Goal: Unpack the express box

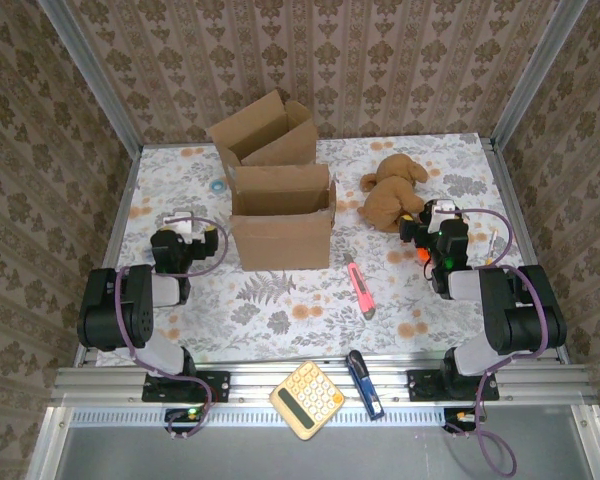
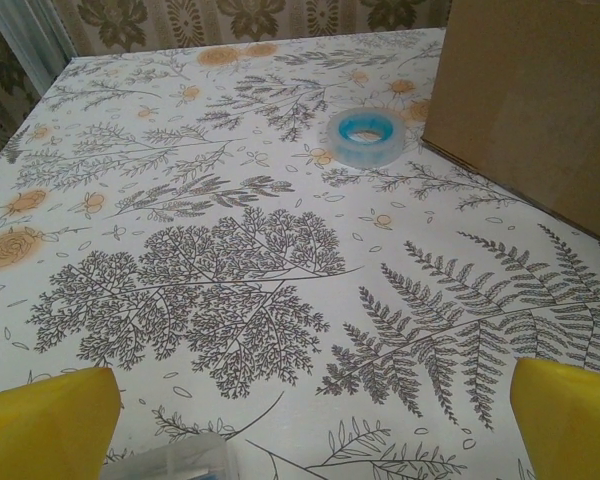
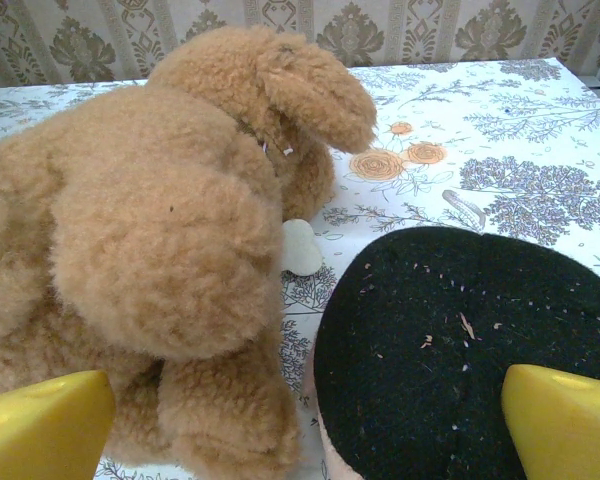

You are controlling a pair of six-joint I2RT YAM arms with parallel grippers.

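Observation:
The express box point(image 1: 281, 216) is brown cardboard and stands open in the middle of the table, its flaps point(image 1: 265, 130) raised behind it. Its side wall point(image 2: 535, 100) fills the right of the left wrist view. A brown plush dog point(image 1: 390, 190) lies to the right of the box. My left gripper point(image 1: 185, 226) hovers at the box's left, open over bare tablecloth point(image 2: 310, 440). My right gripper point(image 1: 435, 216) is open just in front of the plush dog point(image 3: 150, 230), with a black round fuzzy thing point(image 3: 470, 350) beneath it and nothing held.
A blue tape roll point(image 2: 366, 137) lies left of the box near its far corner. A pink utility knife point(image 1: 361, 288) lies in front of the box. A yellow calculator point(image 1: 307, 400) and a blue tool point(image 1: 364, 383) sit on the front rail. Patterned walls enclose the table.

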